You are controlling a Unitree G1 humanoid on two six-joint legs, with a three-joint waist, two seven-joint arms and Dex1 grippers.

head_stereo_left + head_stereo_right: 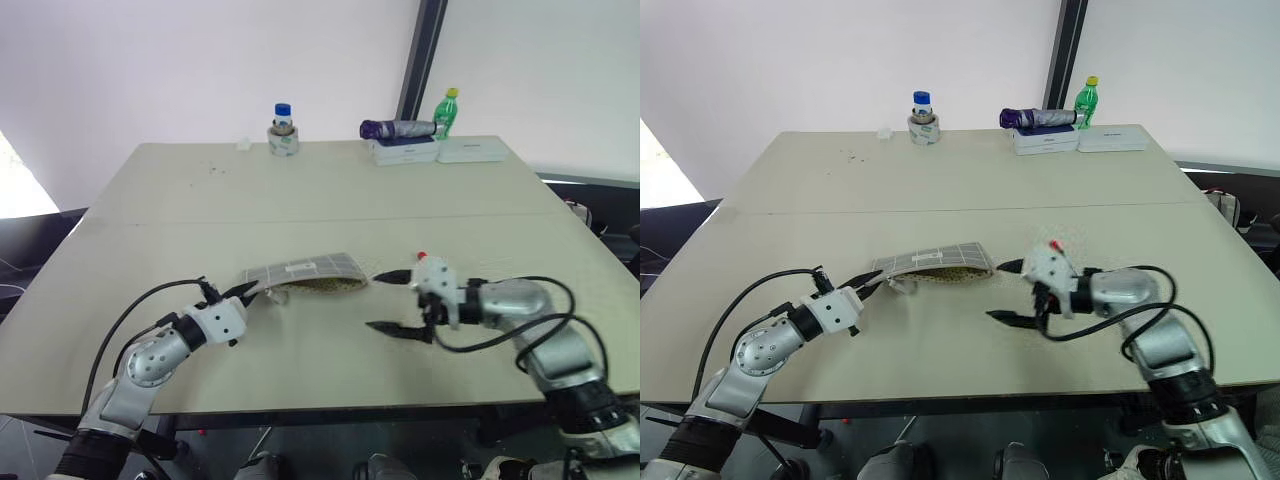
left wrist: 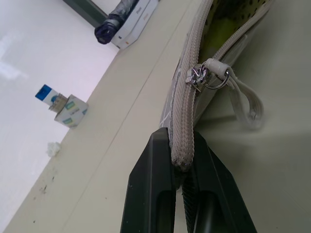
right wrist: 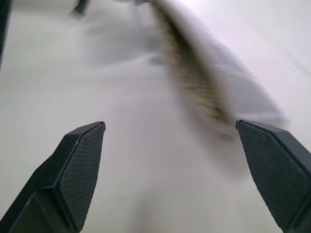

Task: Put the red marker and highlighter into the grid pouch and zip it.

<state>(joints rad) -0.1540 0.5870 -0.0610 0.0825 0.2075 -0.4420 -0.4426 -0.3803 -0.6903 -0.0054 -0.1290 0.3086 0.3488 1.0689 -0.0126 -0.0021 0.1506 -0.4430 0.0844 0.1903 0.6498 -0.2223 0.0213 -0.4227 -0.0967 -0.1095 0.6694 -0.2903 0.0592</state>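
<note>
The grid pouch (image 1: 305, 270) lies mid-table with its mouth open along the zipper, and its metal zipper pull (image 2: 197, 77) sits near the left end. My left gripper (image 1: 247, 291) is shut on that end's zipper edge, pinched between its black fingers (image 2: 155, 184). Bright yellow, seemingly the highlighter (image 2: 216, 31), shows inside the open mouth. The red marker is mostly hidden behind my right gripper. My right gripper (image 1: 375, 302) hovers just off the pouch's right end, jaws wide open and empty, with the pouch (image 3: 204, 82) blurred ahead of them.
At the table's far edge stand a blue-capped bottle (image 1: 283, 128), a folded purple umbrella (image 1: 397, 128) on white boxes (image 1: 405, 151), and a green bottle (image 1: 447, 112). A white strap loop (image 2: 245, 102) hangs from the zipper pull.
</note>
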